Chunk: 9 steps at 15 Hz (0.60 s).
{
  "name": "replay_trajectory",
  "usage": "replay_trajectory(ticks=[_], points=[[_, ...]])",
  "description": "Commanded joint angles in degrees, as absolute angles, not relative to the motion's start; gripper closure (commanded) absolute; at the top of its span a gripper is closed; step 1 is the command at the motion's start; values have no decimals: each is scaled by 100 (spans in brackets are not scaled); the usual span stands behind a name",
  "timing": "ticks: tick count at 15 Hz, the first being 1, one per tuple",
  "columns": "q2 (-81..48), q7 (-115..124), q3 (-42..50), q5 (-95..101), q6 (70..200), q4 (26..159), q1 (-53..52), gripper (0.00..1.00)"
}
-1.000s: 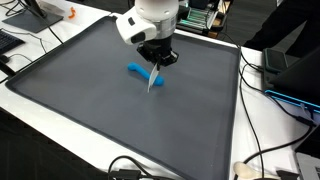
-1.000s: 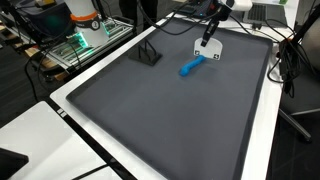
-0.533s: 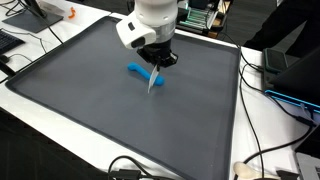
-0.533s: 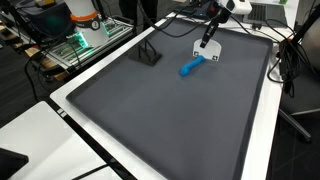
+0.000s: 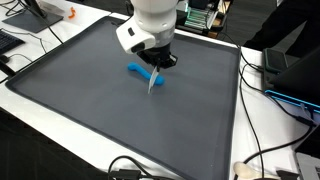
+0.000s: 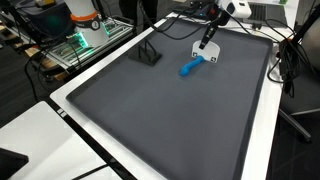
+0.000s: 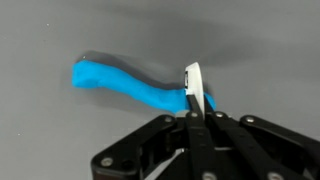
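Pinching a white scraper on a grey mat.
In an exterior view, we see the gripper [image 5: 155,66] clamped onto the white scraper, which pokes out below the jaws over the grey mat [image 5: 80,110]. In an exterior view from across the table, the gripper [image 6: 206,45] stands near the mat's far edge and the tool [image 6: 190,67] is low on the mat [image 6: 150,120]; we cannot tell if it is lifted. In the wrist view, the jaws are closed flat on the thin white scraper [image 7: 192,85] and a separate, curved blue roll runs off sideways. We judge the scraper light, stiff plastic that is apt to swivel in an end pinch.
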<state>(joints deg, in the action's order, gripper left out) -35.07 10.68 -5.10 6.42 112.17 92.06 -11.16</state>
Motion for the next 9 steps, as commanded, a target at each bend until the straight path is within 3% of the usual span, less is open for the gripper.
replay_trajectory(ticks=[1, 9], points=[[-3649, 925, -450, 619, 10985, 9204, -1129, 99], [-3570, 778, -491, 499, 10847, 9335, -1063, 99]])
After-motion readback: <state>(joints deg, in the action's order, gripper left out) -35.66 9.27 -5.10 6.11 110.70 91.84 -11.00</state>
